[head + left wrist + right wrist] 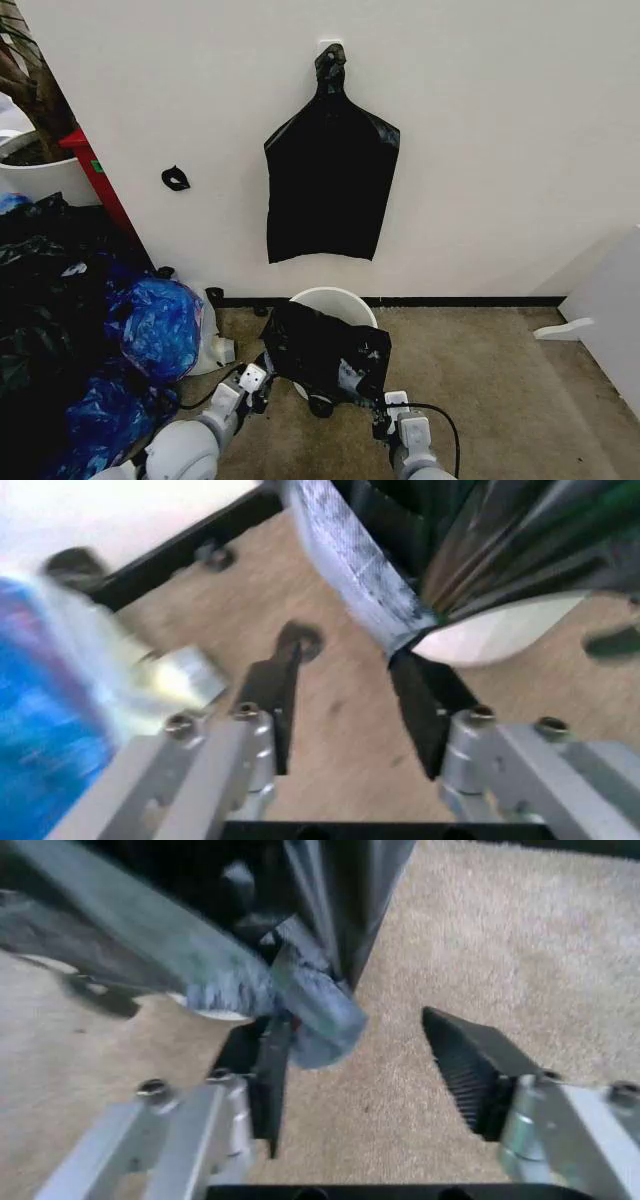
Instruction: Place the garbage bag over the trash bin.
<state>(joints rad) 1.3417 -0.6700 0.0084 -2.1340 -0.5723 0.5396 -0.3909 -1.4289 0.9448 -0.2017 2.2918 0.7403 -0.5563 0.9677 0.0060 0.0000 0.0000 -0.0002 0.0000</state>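
Observation:
The white trash bin (335, 299) stands on the carpet against the wall. The crinkly black garbage bag (326, 352) hangs over its front side and covers the near rim. My left gripper (262, 383) is at the bag's lower left corner. In the left wrist view it (350, 676) is open, and the bag's edge (372, 577) brushes one fingertip (412, 667), with the bin's white wall (500, 634) behind. My right gripper (384, 407) is at the bag's lower right corner. It (350, 1044) is open too, with a fold of the bag (312, 1018) hanging beside one finger (262, 1065).
A flat black bag bundle (330, 185) hangs from a hook on the wall above the bin. Shiny blue bags (158, 326) and dark bags are piled at my left, with a white plant pot (40, 176) behind. A white panel (610, 310) stands at the right. Open carpet lies between.

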